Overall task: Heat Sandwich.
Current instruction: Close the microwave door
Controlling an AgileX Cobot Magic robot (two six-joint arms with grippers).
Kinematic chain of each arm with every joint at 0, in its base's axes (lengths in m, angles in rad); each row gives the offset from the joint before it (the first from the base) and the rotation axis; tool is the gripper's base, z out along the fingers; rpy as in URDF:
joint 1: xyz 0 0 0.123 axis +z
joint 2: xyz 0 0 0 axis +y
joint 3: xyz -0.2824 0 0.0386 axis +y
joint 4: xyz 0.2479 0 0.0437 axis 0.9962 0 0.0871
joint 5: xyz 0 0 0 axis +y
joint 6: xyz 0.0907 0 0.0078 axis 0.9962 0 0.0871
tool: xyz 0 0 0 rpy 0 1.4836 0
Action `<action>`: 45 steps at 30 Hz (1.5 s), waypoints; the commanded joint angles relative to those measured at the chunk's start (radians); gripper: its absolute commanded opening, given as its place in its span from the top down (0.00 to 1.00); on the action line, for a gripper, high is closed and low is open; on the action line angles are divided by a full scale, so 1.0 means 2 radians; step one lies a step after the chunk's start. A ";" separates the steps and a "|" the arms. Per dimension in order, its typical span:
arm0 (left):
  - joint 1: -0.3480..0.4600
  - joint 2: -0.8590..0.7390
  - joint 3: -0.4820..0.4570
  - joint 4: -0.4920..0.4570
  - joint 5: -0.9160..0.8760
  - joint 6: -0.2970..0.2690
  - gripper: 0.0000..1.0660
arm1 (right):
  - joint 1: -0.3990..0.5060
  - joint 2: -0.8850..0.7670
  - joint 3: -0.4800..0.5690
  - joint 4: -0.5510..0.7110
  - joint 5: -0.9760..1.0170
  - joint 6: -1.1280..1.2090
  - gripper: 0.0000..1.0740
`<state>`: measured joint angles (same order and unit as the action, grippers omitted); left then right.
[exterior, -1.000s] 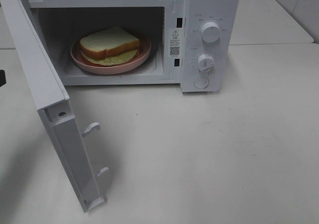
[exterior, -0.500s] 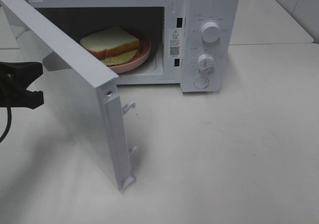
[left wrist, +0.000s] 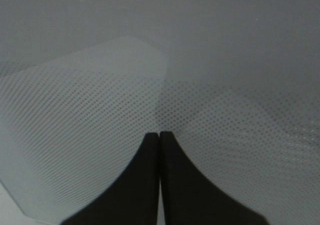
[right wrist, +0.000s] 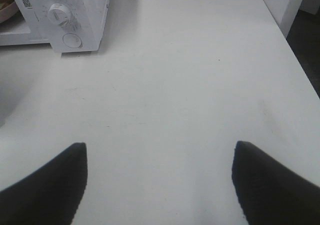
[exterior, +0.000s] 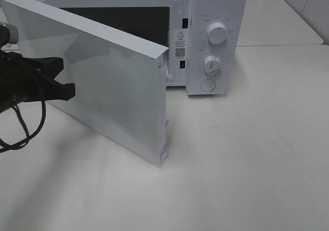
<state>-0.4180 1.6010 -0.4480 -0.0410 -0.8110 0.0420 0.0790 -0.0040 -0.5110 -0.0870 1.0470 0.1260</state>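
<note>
Door (exterior: 118, 87) swung nearer shut, gap remains; left hand (exterior: 69, 90) closed against it; right hand (right wrist: 160, 145) wide, empty.

- The tabletop (exterior: 247, 164) is plain white and matte, filling the lower and right parts of the high view.
- A white microwave (exterior: 216, 15) stands directly on it at the upper middle of the frame, its two dials and round button facing forward.
- The microwave's door (exterior: 113, 87) stands partway open, angled across the left of the frame, its lower corner just above the tabletop.
- A soft grey shadow lies on the tabletop at the lower left, beneath the door.
</note>
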 commanded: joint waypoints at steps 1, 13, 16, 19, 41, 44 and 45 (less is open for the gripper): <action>-0.013 0.011 -0.016 -0.021 -0.012 0.004 1.00 | -0.005 -0.013 0.002 -0.002 -0.003 0.004 0.29; -0.057 0.072 -0.104 -0.036 -0.010 0.004 1.00 | -0.005 -0.013 0.002 -0.002 -0.003 0.004 0.29; -0.067 0.087 -0.124 -0.050 -0.009 0.007 1.00 | -0.005 -0.013 0.002 -0.002 -0.003 0.004 0.29; -0.078 0.101 -0.142 -0.069 -0.009 0.018 1.00 | -0.005 -0.013 0.002 -0.002 -0.003 0.004 0.29; -0.112 0.182 -0.271 -0.155 0.021 0.058 1.00 | -0.005 -0.013 0.002 -0.002 -0.003 0.004 0.29; -0.112 0.192 -0.293 -0.167 0.029 0.058 1.00 | -0.005 -0.013 0.002 -0.002 -0.003 0.004 0.29; -0.112 0.192 -0.293 -0.167 0.029 0.058 1.00 | -0.005 -0.013 0.002 -0.002 -0.003 0.004 0.29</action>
<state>-0.6590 1.9740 -0.9940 -0.3030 -0.7150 0.1580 0.0790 -0.0040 -0.5110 -0.0870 1.0470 0.1260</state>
